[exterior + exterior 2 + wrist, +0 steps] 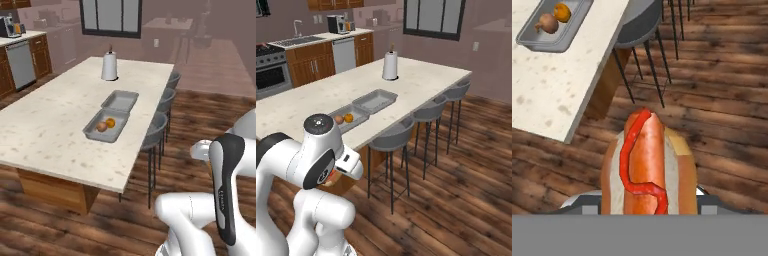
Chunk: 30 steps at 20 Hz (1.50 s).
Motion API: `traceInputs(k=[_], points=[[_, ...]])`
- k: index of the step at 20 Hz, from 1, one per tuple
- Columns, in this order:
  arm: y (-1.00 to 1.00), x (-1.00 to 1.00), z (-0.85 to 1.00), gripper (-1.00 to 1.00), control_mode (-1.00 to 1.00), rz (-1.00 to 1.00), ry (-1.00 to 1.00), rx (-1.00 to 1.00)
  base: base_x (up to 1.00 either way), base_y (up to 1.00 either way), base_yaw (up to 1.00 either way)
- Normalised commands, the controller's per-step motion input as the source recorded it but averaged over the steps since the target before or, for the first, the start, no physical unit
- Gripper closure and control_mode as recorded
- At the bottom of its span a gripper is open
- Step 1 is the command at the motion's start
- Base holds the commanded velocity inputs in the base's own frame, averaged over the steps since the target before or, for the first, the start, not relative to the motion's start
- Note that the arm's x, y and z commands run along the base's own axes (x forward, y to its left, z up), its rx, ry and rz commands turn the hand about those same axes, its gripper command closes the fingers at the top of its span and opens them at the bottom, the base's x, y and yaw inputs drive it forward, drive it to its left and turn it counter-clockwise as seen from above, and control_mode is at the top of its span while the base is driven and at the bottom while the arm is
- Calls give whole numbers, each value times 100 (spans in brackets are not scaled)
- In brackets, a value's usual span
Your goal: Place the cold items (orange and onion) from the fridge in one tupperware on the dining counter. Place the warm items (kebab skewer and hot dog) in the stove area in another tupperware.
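1. red ketchup runs in a wavy line along the hot dog (647, 165), which stands close before the hand camera, held in the pincer (648, 202) above the wooden floor (722, 100)
2. pincer is closed on the hot dog; its fingertips are hidden behind the bun
3. on the pale desk (55, 115) lie two grey tupperware trays touching end to end
4. near tray (92, 131) holds the orange (110, 122) and the onion (101, 127) side by side
5. far tray (120, 100) is next to it, toward the paper towel roll (109, 65)
6. grey stools (391, 140) stand along the desk edge
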Motion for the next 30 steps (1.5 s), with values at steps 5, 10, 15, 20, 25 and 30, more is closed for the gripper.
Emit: traceInputs(k=[5,10,15,20,25,30], points=[[0,0,0,100,100,0,0,0,84,-71,51],[0,0,0,100,100,0,0,0,28,-89,50],[0,0,0,100,100,0,0,0,0,-93,52],[0,0,0,100,100,0,0,0,12,-82,53],[0,0,0,100,100,0,0,0,23,-83,51],[0,0,0,100,100,0,0,0,28,-80,47]])
